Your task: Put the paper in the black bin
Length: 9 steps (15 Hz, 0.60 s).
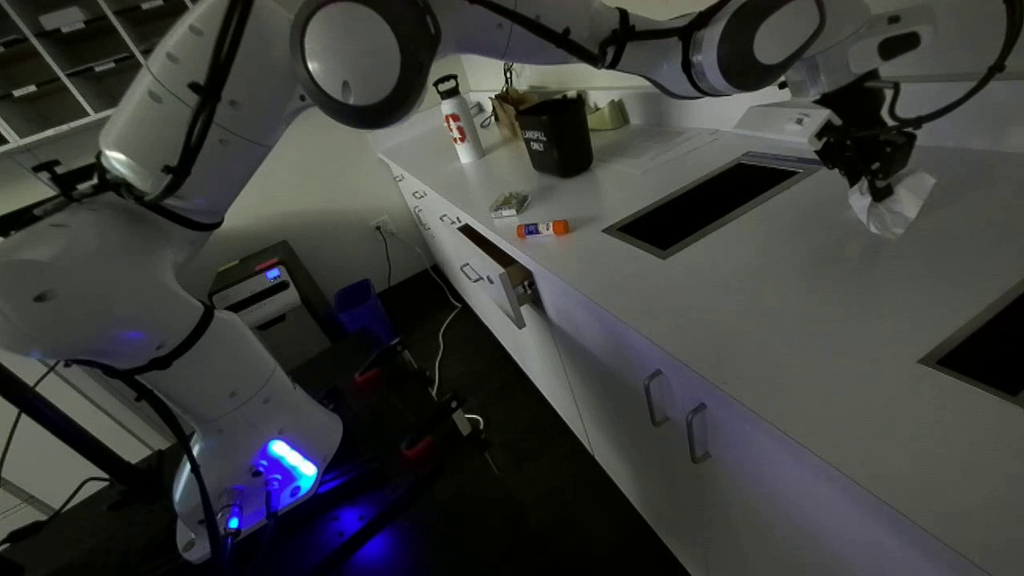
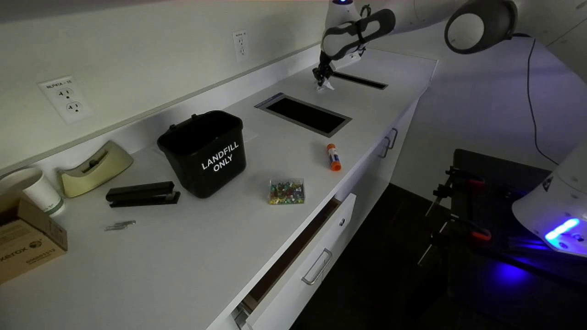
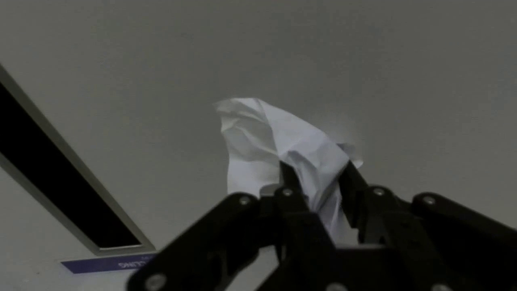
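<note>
The paper (image 1: 894, 204) is a crumpled white wad, pinched between the two black fingers of my gripper (image 1: 872, 182). In the wrist view the paper (image 3: 258, 141) is bunched between the fingers (image 3: 317, 167) and sticks out past their tips. It also shows small at the gripper (image 2: 322, 79) in an exterior view (image 2: 327, 85). I cannot tell whether its lower edge touches the counter. The black bin (image 1: 557, 136) stands upright on the counter, away from the gripper, with "LANDFILL ONLY" on its side. Its open top shows in an exterior view (image 2: 208, 158).
Two dark cut-outs with metal frames (image 2: 309, 114) lie in the counter, one between gripper and bin. A glue stick (image 2: 334, 157) and a box of pins (image 2: 287, 191) lie near the front edge. A stapler (image 2: 143, 194), tape dispenser (image 2: 94, 169) and bottle (image 1: 462, 128) stand near the bin. A drawer (image 2: 305, 270) is open.
</note>
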Available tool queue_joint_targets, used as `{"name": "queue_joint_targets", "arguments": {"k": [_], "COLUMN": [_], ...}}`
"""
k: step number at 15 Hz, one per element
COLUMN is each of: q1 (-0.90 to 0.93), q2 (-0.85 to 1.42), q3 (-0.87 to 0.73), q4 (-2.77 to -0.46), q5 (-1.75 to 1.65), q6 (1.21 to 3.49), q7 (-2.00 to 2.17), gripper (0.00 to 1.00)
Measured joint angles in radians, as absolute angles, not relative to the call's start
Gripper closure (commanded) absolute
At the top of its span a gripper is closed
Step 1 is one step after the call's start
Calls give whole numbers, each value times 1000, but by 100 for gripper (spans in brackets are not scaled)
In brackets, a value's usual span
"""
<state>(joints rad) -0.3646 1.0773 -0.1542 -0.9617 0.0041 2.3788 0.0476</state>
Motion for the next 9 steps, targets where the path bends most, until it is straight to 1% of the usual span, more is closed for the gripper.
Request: {"name": "queue_joint_targets", "arguments": {"k": [2, 4, 5, 9], "q1": [-364, -361, -359, -334], "q2": [1079, 1078, 1074, 1003], "q3": [-157, -161, -164, -189], "q4": [-955, -955, -959, -1056], "q5": [3, 3, 3, -26], "q6": [2379, 2379, 2379, 2391], "q7": [49, 51, 51, 51], "gripper": [100, 97, 99, 98]}}
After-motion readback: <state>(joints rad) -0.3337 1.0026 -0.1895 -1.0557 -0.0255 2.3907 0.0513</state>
